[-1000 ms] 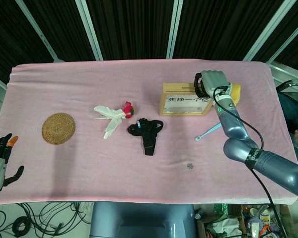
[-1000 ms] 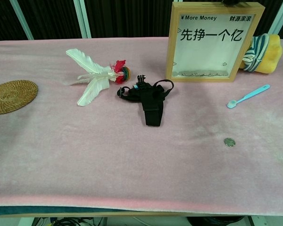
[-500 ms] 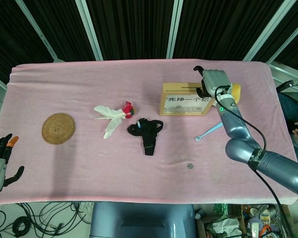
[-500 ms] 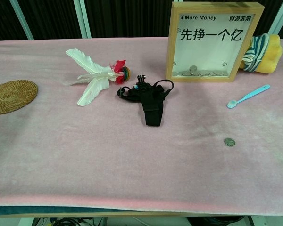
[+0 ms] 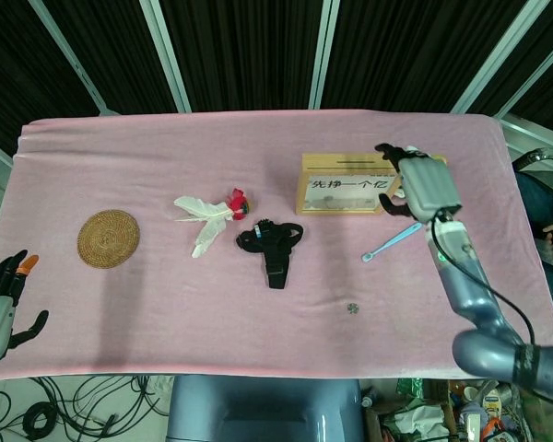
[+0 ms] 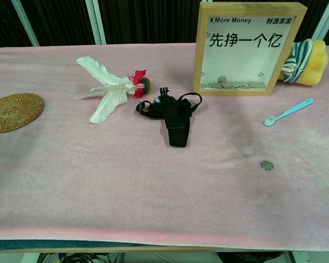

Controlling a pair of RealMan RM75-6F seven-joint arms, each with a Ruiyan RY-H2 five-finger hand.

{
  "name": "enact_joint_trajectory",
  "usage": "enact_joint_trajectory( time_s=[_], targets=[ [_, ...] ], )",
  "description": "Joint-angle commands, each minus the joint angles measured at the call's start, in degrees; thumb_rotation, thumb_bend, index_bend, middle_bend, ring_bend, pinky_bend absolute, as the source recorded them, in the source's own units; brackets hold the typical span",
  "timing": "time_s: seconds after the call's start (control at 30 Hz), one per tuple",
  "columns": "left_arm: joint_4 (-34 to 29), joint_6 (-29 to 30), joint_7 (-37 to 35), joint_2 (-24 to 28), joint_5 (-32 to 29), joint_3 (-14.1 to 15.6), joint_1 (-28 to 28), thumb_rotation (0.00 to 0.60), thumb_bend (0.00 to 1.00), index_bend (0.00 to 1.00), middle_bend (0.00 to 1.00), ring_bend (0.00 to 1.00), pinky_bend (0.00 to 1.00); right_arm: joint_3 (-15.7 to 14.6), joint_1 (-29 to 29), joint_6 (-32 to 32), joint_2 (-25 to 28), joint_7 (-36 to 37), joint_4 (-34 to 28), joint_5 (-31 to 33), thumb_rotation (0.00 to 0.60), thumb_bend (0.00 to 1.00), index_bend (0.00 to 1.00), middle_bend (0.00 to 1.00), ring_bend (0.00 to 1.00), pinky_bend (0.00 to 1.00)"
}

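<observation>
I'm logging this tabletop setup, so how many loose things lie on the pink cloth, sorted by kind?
Wooden coin box: 1
Feather shuttlecock: 1
Black camera strap mount: 1
Woven coaster: 1
Blue toothbrush: 1
Loose coin: 1
Yellow striped plush: 1
Total: 7

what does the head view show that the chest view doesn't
Only the head view shows the two hands: the right hand hovers open over the wooden money box, and the left hand sits off the table's near left corner. The chest view more clearly shows the coins piled inside the box and the striped yellow sock beside it. Both show the round woven coaster, the white feather shuttlecock, the black camera strap, the light blue toothbrush and the loose coin on the pink cloth.
</observation>
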Motion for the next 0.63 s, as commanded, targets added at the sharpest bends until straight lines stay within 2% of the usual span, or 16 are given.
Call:
enact_joint_trajectory(
  time_s=[0.03,0.13,0.27,0.43,0.63],
  targets=[
    [-0.04,0.09,0.10,-0.03,0.50,0.28,0.04,0.600,0.33,0.05,0.00,0.00,0.03,-11.45,-17.28,19.52,1.65,-0.80,-9.72,-18.03,0.600,0.24,0.19,0.15,0.22,0.24],
    [-0.24,0.69,0.16,-0.02,1.20,0.41,0.19,0.600,0.33,0.05,0.00,0.00,0.03,-16.80,-24.54,27.13,-3.42,-2.31,-6.66,-24.77,0.600,0.22,0.19,0.13,0.21,0.23],
    [-0.53,1.24,0.32,-0.07,1.61,0.40,0.33,0.600,0.33,0.05,0.00,0.00,0.03,-19.76,-31.47,33.93,-10.35,-1.86,1.05,-30.41,0.600,0.22,0.19,0.12,0.21,0.23],
    [-0.86,1.60,0.93,-0.22,2.24,0.67,0.48,0.600,0.33,0.05,0.00,0.00,0.03,-20.51,-35.93,35.87,-15.33,-1.64,9.90,-32.73,0.600,0.21,0.18,0.08,0.19,0.22],
    [-1.01,1.98,1.18,-0.20,2.69,0.76,0.60,0.600,0.33,0.05,0.00,0.00,0.03,-18.60,-37.18,33.25,-16.87,-1.45,15.68,-32.29,0.600,0.21,0.17,0.06,0.18,0.21]
  ],
)
